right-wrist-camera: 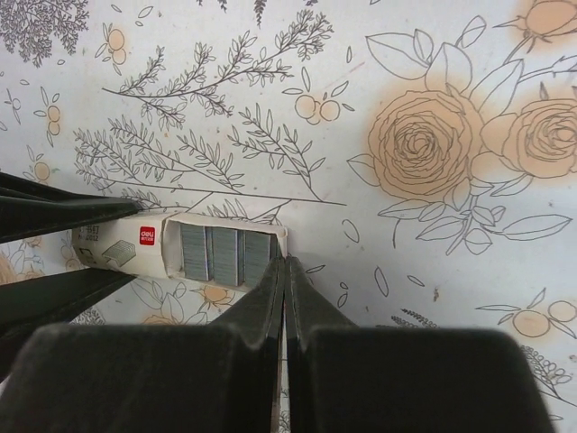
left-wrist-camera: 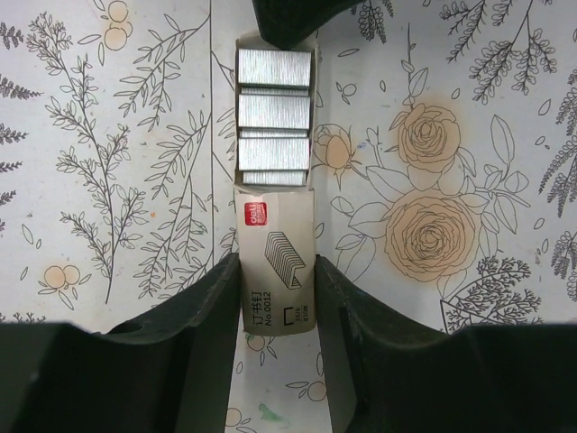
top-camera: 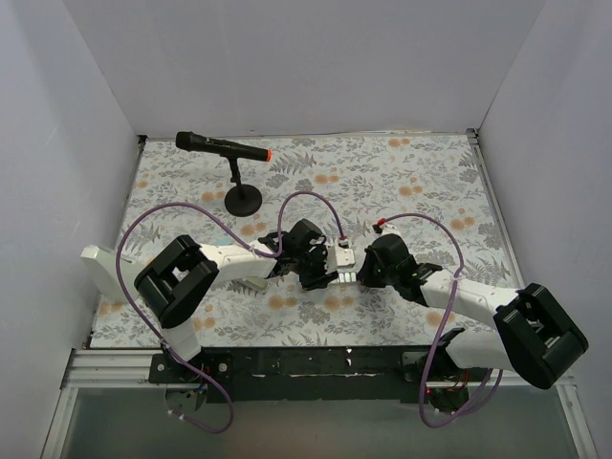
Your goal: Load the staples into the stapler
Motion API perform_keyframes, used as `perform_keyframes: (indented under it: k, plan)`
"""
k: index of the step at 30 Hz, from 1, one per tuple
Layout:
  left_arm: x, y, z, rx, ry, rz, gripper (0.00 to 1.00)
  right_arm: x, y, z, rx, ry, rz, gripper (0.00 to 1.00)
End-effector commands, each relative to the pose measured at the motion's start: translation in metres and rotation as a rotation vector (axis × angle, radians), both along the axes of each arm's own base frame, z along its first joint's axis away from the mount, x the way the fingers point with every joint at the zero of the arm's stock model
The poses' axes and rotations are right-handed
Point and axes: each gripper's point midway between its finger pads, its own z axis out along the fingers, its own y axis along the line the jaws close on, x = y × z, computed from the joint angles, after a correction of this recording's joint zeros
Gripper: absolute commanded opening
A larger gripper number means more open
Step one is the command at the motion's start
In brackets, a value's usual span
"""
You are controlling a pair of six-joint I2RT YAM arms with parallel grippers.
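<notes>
Had left hand (left-wrist-camera: pixel 278 275) clamped on staple box (left-wrist-camera: pixel 276 230), right hand (right-wrist-camera: pixel 284 267) closed tight at its open end. Risked spilling staples (left-wrist-camera: pixel 274 108) if jerked.

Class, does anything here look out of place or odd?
A microphone on a stand sits far left, unrelated to stapling. The staple box is slid open, its staples exposed in uneven strips.
</notes>
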Motion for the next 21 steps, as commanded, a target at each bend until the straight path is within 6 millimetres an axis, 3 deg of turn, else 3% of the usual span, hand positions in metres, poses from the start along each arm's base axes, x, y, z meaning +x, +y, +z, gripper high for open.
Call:
perform_keyframes:
  k: [1, 15, 21]
  plan:
    - [0.003, 0.005, 0.005, 0.010, -0.039, 0.012, 0.35, 0.011, -0.011, 0.011, -0.042, -0.048, -0.027, 0.01]
    - [0.001, -0.012, 0.006, -0.038, 0.023, 0.014, 0.39, 0.012, -0.027, 0.009, -0.092, -0.048, -0.042, 0.01]
    - [0.006, -0.014, 0.009, -0.049, 0.008, 0.034, 0.48, 0.013, -0.027, 0.014, -0.103, -0.055, -0.031, 0.06]
